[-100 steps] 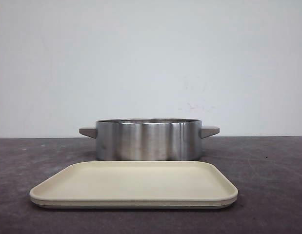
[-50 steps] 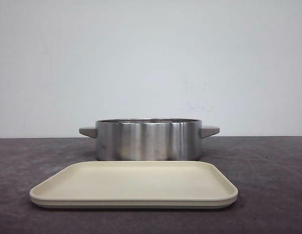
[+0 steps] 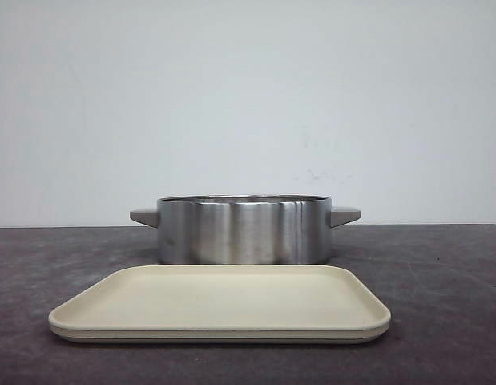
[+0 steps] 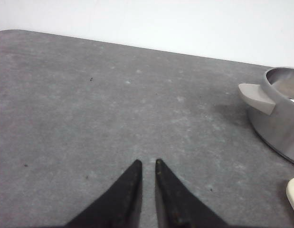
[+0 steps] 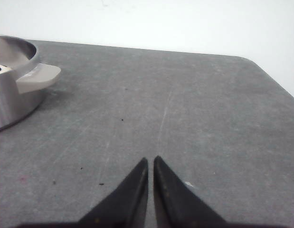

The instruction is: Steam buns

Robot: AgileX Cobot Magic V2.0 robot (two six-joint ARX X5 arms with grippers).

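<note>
Grippers left (image 4: 147, 164) and right (image 5: 151, 160) nearly closed, empty.

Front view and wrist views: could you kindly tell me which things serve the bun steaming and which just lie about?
For the job: steel pot, a bun glimpsed inside it, cream tray (probably), left hand and right hand, both shut and empty.
Just there: grey table, white wall.

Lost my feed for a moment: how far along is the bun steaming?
Done: the tray is bare, and a white bun peeks inside the steel pot. In hand: nothing; left gripper and right gripper are shut, empty. How many buns are in: hidden.
</note>
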